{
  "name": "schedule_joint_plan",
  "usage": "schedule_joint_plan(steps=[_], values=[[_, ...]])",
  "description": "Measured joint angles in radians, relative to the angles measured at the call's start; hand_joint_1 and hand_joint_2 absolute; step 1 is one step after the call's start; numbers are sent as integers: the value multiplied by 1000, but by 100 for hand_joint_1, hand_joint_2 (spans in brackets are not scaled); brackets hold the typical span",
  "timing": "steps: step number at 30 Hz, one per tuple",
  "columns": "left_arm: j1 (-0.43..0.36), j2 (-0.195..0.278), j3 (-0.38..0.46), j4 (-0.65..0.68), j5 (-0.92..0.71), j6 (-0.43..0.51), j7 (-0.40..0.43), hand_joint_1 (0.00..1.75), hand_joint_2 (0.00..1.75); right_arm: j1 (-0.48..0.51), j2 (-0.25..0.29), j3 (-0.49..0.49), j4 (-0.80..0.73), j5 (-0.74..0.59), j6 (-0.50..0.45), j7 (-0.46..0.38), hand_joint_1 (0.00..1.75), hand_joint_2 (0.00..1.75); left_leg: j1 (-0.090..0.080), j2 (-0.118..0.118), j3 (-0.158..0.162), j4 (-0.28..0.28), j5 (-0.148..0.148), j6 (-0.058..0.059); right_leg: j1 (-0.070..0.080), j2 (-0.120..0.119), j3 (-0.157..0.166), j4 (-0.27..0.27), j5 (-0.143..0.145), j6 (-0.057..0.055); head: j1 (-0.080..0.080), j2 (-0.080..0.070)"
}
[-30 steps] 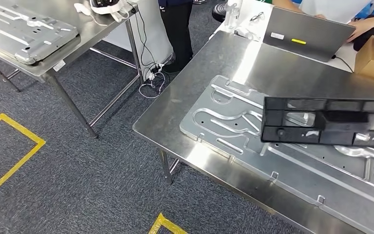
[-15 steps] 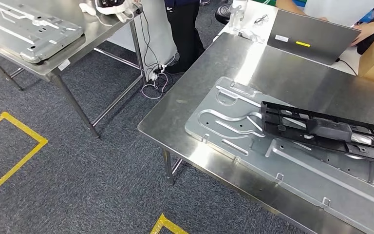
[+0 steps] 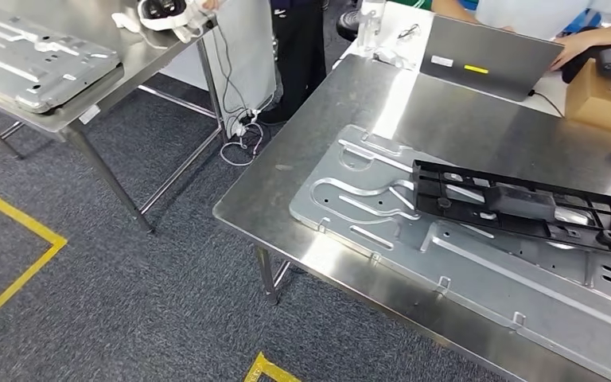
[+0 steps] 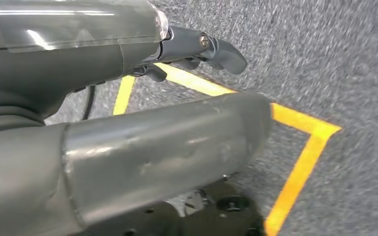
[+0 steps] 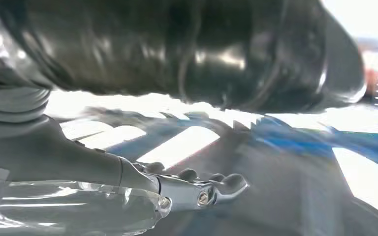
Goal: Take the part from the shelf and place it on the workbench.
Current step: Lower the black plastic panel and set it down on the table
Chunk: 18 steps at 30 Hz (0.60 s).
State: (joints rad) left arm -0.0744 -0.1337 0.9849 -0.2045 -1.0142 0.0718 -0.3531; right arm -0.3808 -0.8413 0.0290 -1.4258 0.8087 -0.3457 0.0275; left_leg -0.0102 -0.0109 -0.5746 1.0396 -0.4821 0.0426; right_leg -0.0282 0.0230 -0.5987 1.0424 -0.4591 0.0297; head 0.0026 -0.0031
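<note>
Grey laptop (image 3: 487, 65) and cardboard box (image 3: 609, 99) at far table edge; yellow floor tape (image 3: 17, 256).

Probably workshop: steel workbenches (image 3: 437, 111), floor tape (image 3: 16, 231).

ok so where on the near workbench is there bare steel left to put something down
Bare steel runs across the workbench between the laptop and the far edge of the stamped metal plate, and down the left strip beside that plate. The plate fills the near side, and the black part lies on it. The far right corner is crowded by a cardboard box and a person's hand.
</note>
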Motion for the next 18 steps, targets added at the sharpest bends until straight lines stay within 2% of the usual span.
schedule_joint_plan(steps=[2,4,5,7,8,9,10,11,13,14,16,18], values=[[0,-9,15,0,3,2,-2,0,0,123,155,-65,-125,29,-42,-57,0,0,3,-13,4,-10,15,9,1,-11,6,-9,3,13,0,0],[6,-16,29,0,7,2,-4,0,0,222,280,-112,-231,15,-55,-99,0,0,8,-20,5,-27,33,19,-1,-20,1,7,-22,20,1,0],[11,-18,36,0,8,3,-6,0,0,266,336,-131,-277,0,-59,-119,0,0,10,-20,3,-35,40,22,-1,-22,-13,44,-54,22,1,0],[18,-20,49,0,8,4,-8,0,0,351,442,-156,-357,-30,-63,-152,0,0,8,-19,-5,-36,45,26,-2,-22,-64,169,-129,26,2,0],[20,-20,56,0,8,5,-8,0,0,391,489,-162,-391,-41,-65,-166,0,0,6,-18,-10,-34,45,26,-1,-22,-87,226,-152,27,1,0],[22,-21,60,0,8,5,-8,0,0,423,527,-165,-419,-48,-66,-175,0,0,4,-15,-16,-30,45,25,-1,-22,-94,251,-157,27,1,0],[22,-21,65,0,8,5,-8,0,0,446,557,-167,-441,-53,-66,-180,0,0,2,-11,-20,-26,45,25,0,-23,-81,236,-144,25,1,0],[22,-21,69,0,8,5,-8,0,0,464,580,-171,-461,-59,-65,-186,0,0,1,-7,-24,-22,45,25,2,-23,-47,182,-117,21,1,0],[19,-23,76,0,9,6,-10,0,0,497,626,-179,-503,-73,-66,-209,0,0,-2,0,-29,-16,47,20,11,-24,34,45,-71,7,1,0],[18,-24,79,0,9,7,-11,0,0,522,652,-182,-526,-77,-72,-227,0,0,-3,2,-30,-14,49,16,15,-25,59,1,-58,-1,2,0],[17,-26,86,0,9,9,-13,0,0,583,711,-183,-571,-75,-93,-267,0,0,-3,2,-30,-14,55,4,23,-25,67,-20,-46,-14,1,0],[19,-27,95,0,9,13,-13,0,0,638,766,-183,-604,-74,-116,-302,0,0,-2,3,-34,-11,53,-9,20,-26,62,-27,-31,-26,1,0]])
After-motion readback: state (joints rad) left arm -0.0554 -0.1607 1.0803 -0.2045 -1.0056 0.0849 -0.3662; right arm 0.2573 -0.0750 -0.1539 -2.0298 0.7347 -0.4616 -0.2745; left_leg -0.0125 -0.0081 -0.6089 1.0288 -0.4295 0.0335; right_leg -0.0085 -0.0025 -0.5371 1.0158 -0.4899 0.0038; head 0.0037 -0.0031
